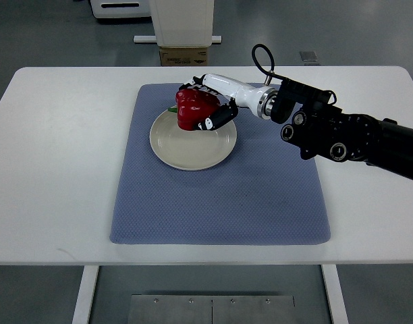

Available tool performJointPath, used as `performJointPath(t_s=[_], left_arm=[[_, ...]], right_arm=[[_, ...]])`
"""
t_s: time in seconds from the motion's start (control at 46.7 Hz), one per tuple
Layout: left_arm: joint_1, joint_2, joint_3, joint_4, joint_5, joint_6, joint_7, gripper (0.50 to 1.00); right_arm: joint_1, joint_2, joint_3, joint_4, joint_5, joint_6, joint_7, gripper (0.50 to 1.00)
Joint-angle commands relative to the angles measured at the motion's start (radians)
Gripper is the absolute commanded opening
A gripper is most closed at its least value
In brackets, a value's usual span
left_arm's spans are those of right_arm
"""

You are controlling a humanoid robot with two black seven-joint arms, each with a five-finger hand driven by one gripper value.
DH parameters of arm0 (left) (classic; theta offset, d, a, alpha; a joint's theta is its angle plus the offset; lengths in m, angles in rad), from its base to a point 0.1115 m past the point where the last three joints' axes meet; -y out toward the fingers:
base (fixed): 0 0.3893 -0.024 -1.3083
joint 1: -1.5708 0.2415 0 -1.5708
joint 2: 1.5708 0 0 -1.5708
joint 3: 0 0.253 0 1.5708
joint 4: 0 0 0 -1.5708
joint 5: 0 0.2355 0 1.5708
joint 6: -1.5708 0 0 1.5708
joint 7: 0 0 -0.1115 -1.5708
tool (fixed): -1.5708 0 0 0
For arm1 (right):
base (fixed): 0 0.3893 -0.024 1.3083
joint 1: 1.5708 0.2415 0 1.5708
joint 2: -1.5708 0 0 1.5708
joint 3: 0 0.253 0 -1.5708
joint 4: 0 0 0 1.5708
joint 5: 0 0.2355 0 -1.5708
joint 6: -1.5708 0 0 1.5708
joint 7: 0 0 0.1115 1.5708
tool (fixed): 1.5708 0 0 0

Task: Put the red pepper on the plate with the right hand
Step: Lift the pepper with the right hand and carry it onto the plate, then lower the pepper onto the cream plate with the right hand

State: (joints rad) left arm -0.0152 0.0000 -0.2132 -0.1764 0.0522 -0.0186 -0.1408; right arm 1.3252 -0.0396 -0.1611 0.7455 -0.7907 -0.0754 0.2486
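Right hand (208, 104): fingers curled around the pepper, arm coming in from the right edge.
Pepper (193, 108): red, over the plate's far rim; contact unclear.
Plate (193, 145): cream, on the blue mat (220, 196).
Bench (58, 169): white.

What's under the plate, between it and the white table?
The blue mat lies between the plate and the table, seen in the top view.

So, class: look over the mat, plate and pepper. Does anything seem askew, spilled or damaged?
Nothing stands out. The blue mat lies flat, the plate looks whole and clean, and the right hand holds the red pepper over the plate's far rim. No spill shows.
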Motion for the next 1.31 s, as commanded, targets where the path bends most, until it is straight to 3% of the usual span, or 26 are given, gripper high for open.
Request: performJointPath(t_s=[0.0,1.027,1.07,1.134,1.22,1.284], left_arm=[[0.000,0.000,0.000,0.000,0.000,0.000,0.000,1.000],[0.000,0.000,0.000,0.000,0.000,0.000,0.000,1.000],[0.000,0.000,0.000,0.000,0.000,0.000,0.000,1.000],[0.000,0.000,0.000,0.000,0.000,0.000,0.001,1.000],[0.000,0.000,0.000,0.000,0.000,0.000,0.001,1.000],[0.000,0.000,0.000,0.000,0.000,0.000,0.001,1.000]], right_arm=[[-0.003,0.029,0.002,-0.011,0.001,0.000,-0.006,0.500],[-0.103,0.040,0.003,-0.051,0.001,-0.012,-0.014,0.508],[-0.104,0.040,0.005,-0.051,0.001,-0.012,-0.014,0.602],[-0.107,0.040,0.015,-0.054,0.001,-0.017,-0.014,0.796],[-0.109,0.040,0.026,-0.054,0.001,-0.021,-0.014,0.880],[-0.110,0.040,0.029,-0.054,0.001,-0.023,-0.014,0.985]])
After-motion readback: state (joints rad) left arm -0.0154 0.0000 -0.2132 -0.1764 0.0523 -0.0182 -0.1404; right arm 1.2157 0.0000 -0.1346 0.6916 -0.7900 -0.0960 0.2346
